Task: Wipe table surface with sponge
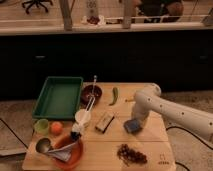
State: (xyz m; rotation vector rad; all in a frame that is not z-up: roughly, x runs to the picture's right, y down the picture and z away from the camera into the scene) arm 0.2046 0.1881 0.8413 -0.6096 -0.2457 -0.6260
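The table surface (112, 142) is a light wooden top with a small dark logo mark at its near right corner. The blue-grey sponge (131, 125) is in my gripper, right of centre. My gripper (135, 118) hangs at the end of the white arm that reaches in from the right, closed on the sponge. The gripper hides the sponge's far edge. A tan and brown striped block (104, 121) lies just left of the sponge.
A green tray (58, 96) sits at the far left. A dark bowl (92, 93) with a utensil, a green pepper (115, 95), a white cup (82, 118), a green cup (41, 126), an orange (56, 128), an orange bowl (64, 149) and a bunch of dark grapes lie around.
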